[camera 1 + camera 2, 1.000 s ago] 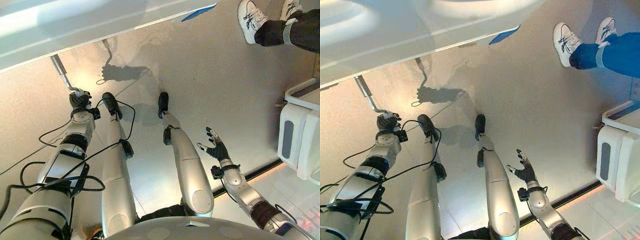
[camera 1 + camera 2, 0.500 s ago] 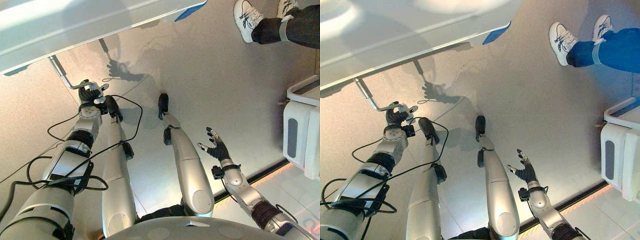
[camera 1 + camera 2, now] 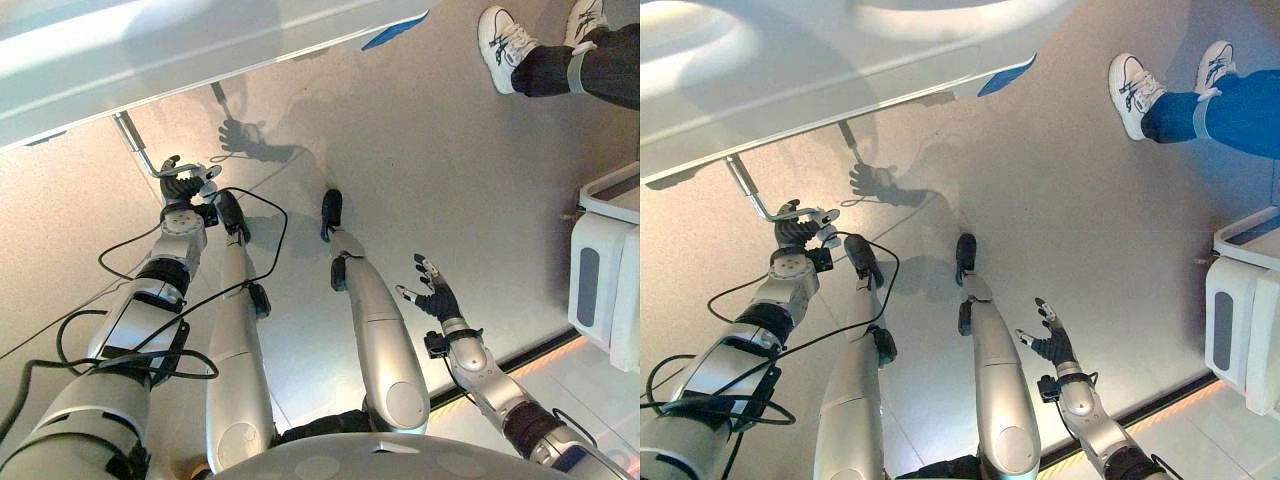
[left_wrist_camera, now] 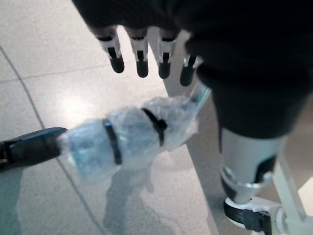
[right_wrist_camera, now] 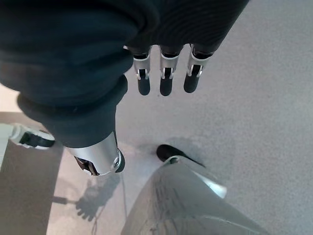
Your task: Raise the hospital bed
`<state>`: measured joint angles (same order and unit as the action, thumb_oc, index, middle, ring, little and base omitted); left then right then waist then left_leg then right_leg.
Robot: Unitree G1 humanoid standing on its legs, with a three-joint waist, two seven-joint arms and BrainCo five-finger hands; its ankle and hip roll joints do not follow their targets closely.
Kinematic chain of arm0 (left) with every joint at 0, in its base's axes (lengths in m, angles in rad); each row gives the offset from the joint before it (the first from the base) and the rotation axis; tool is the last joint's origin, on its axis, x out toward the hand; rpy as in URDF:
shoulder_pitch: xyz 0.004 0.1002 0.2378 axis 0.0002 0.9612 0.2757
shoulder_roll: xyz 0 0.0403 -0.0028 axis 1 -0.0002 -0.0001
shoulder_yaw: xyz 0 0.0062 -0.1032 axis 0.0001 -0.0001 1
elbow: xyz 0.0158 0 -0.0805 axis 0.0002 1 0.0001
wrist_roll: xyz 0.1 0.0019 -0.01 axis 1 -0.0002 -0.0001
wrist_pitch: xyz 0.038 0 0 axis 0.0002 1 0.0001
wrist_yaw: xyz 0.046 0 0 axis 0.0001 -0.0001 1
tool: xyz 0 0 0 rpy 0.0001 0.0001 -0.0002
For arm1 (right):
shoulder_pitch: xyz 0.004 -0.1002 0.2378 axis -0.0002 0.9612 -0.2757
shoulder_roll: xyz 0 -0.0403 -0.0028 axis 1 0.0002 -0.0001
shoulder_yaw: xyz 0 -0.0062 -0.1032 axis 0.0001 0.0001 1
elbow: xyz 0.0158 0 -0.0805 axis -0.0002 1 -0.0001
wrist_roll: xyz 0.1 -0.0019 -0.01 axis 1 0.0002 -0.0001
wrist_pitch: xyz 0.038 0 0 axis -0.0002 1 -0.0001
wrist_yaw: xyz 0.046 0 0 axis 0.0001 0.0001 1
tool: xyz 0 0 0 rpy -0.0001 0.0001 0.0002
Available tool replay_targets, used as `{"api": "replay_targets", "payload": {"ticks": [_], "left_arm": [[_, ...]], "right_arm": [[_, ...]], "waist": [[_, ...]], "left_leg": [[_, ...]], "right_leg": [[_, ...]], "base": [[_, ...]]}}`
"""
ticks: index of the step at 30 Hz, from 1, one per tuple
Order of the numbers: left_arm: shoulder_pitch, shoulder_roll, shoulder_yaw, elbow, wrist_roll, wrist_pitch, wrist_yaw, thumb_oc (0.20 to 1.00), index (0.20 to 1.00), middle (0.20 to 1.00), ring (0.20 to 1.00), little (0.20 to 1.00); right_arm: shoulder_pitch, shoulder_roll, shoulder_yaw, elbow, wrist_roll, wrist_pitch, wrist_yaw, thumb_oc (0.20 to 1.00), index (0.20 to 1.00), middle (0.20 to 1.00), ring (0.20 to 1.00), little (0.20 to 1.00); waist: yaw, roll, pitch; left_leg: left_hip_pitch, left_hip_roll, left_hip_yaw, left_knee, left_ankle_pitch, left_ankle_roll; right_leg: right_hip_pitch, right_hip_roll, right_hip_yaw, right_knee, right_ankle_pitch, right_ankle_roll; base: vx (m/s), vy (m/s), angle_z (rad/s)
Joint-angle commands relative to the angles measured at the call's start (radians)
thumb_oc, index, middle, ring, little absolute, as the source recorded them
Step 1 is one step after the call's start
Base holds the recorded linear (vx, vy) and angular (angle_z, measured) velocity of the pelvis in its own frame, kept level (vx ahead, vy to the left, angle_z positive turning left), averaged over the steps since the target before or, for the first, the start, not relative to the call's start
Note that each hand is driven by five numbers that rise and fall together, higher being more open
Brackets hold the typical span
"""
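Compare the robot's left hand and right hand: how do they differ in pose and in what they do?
The left hand reaches up to the crank handle under the bed, fingers spread open beside its wrapped grip; the right hand hangs low over the floor, holding nothing. Its fingers are spread and relaxed. Both have dark ribbed covers and silver, dark-tipped fingers.

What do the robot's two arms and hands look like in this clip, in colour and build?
Both arms are smooth silver-grey shells with black joint bands. The left hand and right hand wear dark ribbed covers over back and wrist, with silver, dark-tipped fingers and a separate thumb. Black clips sit at the wrists.
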<state>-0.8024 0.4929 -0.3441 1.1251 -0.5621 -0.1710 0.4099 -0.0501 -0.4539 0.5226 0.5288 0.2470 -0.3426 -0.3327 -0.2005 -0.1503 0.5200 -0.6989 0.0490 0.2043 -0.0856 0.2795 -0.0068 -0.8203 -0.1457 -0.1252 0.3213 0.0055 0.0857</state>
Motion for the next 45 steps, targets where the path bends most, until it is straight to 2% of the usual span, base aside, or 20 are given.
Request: {"api": "replay_targets", "payload": {"ticks": [1, 13, 21, 22, 23, 24, 33, 39, 45], "left_arm": [[-0.069, 0.020, 0.009, -0.026, 0.058, -0.053, -0.010, 1.000, 1.000, 1.000, 1.000, 1.000], [0.035, -0.004, 0.018, -0.058, 0.064, -0.053, -0.049, 1.000, 1.000, 1.000, 1.000, 1.000], [0.171, -0.041, 0.042, -0.097, 0.040, -0.056, -0.091, 1.000, 1.000, 1.000, 1.000, 1.000], [0.239, -0.067, 0.064, -0.106, 0.014, -0.064, -0.104, 1.000, 1.000, 1.000, 1.000, 1.000], [0.241, -0.067, 0.064, -0.107, 0.014, -0.063, -0.104, 1.000, 1.000, 1.000, 1.000, 1.000], [0.258, -0.070, 0.067, -0.113, 0.025, -0.063, -0.109, 1.000, 1.000, 1.000, 1.000, 1.000], [0.426, -0.147, 0.095, -0.030, 0.069, -0.035, -0.171, 1.000, 1.000, 1.000, 1.000, 1.000], [0.526, -0.192, 0.105, 0.022, 0.135, -0.019, -0.198, 1.000, 1.000, 1.000, 1.000, 1.000], [0.599, -0.240, 0.079, 0.071, 0.241, 0.008, -0.216, 1.000, 1.000, 1.000, 1.000, 1.000]], "right_arm": [[0.035, -0.042, -0.001, -0.010, 0.021, -0.014, 0.009, 1.000, 1.000, 1.000, 1.000, 1.000], [0.029, -0.018, -0.007, 0.034, 0.022, 0.008, 0.024, 1.000, 1.000, 1.000, 1.000, 1.000], [0.039, 0.005, -0.024, 0.089, 0.016, 0.034, 0.036, 1.000, 1.000, 1.000, 1.000, 1.000], [0.037, 0.023, -0.036, 0.122, 0.019, 0.045, 0.037, 1.000, 1.000, 1.000, 1.000, 1.000], [0.038, 0.023, -0.035, 0.123, 0.019, 0.044, 0.037, 1.000, 1.000, 1.000, 1.000, 1.000], [0.031, 0.030, -0.042, 0.127, 0.018, 0.046, 0.039, 1.000, 1.000, 1.000, 1.000, 1.000], [0.002, 0.086, -0.070, 0.265, 0.010, 0.079, 0.059, 1.000, 1.000, 1.000, 1.000, 1.000], [0.013, 0.120, -0.075, 0.336, -0.001, 0.098, 0.083, 1.000, 1.000, 1.000, 1.000, 1.000], [0.018, 0.158, -0.074, 0.433, -0.022, 0.120, 0.100, 1.000, 1.000, 1.000, 1.000, 1.000]], "waist": [[-0.010, -0.028, 0.000], [0.014, -0.031, 0.000], [0.035, -0.024, 0.000], [0.050, -0.016, 0.000], [0.049, -0.016, 0.000], [0.050, -0.019, 0.000], [0.096, 0.004, -0.005], [0.118, 0.018, -0.068], [0.139, 0.045, -0.129]], "left_leg": [[0.105, -0.058, -0.011, 0.019, -0.125, -0.037], [0.161, -0.061, -0.027, 0.058, -0.145, -0.029], [0.201, -0.066, -0.035, 0.091, -0.166, -0.023], [0.229, -0.069, -0.039, 0.095, -0.171, -0.021], [0.231, -0.069, -0.039, 0.094, -0.171, -0.021], [0.219, -0.075, -0.032, 0.097, -0.149, -0.013], [0.369, -0.079, -0.041, 0.067, -0.161, -0.008], [0.431, -0.080, -0.047, 0.044, -0.173, -0.004], [0.494, -0.084, -0.053, 0.021, -0.185, -0.002]], "right_leg": [[0.062, 0.044, -0.031, -0.298, 0.249, 0.065], [0.133, 0.032, -0.042, -0.270, 0.229, 0.056], [0.186, 0.019, -0.054, -0.248, 0.213, 0.054], [0.224, 0.014, -0.056, -0.249, 0.209, 0.054], [0.226, 0.014, -0.057, -0.250, 0.209, 0.054], [0.218, 0.007, -0.064, -0.254, 0.231, 0.045], [0.378, 0.000, -0.076, -0.275, 0.221, 0.053], [0.447, -0.001, -0.080, -0.289, 0.208, 0.057], [0.521, 0.003, -0.082, -0.304, 0.190, 0.059]], "base": [[0.00, 0.000, 0.00], [-0.01, 0.006, 0.03], [0.00, 0.021, 0.07], [0.00, 0.027, 0.04], [-0.06, 0.033, 0.04], [-0.06, 0.020, 0.10], [0.03, 0.047, 0.06], [0.09, 0.032, 0.04], [0.09, 0.022, 0.07]]}}
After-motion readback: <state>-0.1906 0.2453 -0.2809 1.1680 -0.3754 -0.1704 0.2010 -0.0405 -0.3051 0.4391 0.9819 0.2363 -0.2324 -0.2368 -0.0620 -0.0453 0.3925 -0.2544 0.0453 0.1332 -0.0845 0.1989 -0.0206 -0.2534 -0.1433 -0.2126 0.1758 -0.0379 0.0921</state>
